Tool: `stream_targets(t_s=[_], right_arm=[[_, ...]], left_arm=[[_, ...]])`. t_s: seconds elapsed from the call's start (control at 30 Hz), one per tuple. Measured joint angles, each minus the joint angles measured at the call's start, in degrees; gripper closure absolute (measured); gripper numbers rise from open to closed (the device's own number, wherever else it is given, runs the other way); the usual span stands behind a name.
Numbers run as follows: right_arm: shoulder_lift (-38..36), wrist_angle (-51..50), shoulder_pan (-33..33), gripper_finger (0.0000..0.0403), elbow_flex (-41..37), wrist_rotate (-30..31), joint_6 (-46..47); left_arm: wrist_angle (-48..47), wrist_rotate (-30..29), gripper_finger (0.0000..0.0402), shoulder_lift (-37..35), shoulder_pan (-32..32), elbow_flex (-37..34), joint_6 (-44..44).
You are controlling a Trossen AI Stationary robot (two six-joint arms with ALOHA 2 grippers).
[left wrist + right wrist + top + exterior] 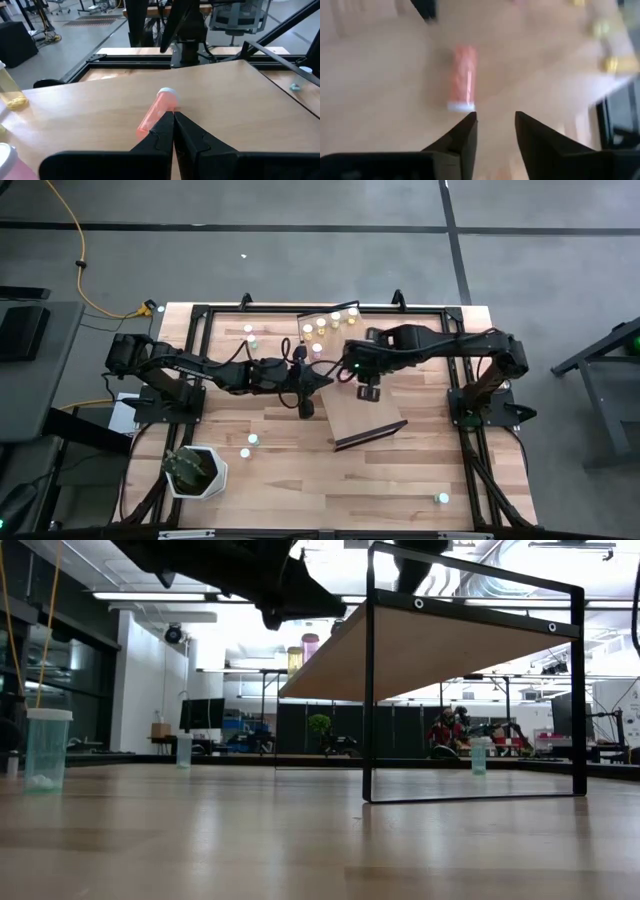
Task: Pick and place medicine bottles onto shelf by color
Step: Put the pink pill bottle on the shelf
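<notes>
We look down on a butcher-block tabletop (pixel 400 470) in a black frame, set on a grey floor with a yellow cable (pixel 75 265) trailing at the far left; the low view sees across it into a workshop with ceiling lights and glass walls. The shelf (pixel 360 405), a smooth light-wood board on a thin dark metal frame, stands tilted near the table's middle, its far end crowded with a cluster of small white-capped medicine bottles (pixel 328 323), four yellow and one pink. One pink bottle (pixel 159 112), a translucent cylinder with a white cap, lies on its side on the bare board. The left gripper (pixel 173 120) hangs just left of it with its fingers pressed together, holding nothing. The right gripper (pixel 495 125) hovers over the same bottle from the other side, its fingers apart and clear of it. Loose on the table we count five stray bottles: two teal ones (pixel 249 445) near the front left, one (pixel 442 498) at the front right, two (pixel 250 332) at the back left. A white pot (pixel 200 472) with a green plant sits at the front left corner, well apart from the shelf.
</notes>
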Motion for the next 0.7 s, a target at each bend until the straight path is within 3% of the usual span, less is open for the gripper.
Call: stream_targets(t_s=[0.2, 0.4, 0.53, 0.7], right_arm=[[-14.09, 12.94, 2.67, 0.0215, -21.81, -0.11, 7.41], [-30.37, 48.75, 5.35, 0.0170, -48.06, 0.17, 9.93], [-33.44, 62.98, 4.26, 0.0163, -58.62, 1.65, 6.81], [-32.35, 73.39, 2.65, 0.0162, -64.30, 1.73, 3.04]], left_arm=[[-2.10, 0.09, 0.0401, -0.34, 0.00, -0.02, 0.02], [-1.78, 0.09, 0.0401, -1.37, 0.19, -0.07, 0.00], [-1.54, 0.09, 0.0401, -1.52, 0.57, -0.01, -0.37], [-1.82, 0.09, 0.0401, -1.51, 1.58, -0.02, -1.05]])
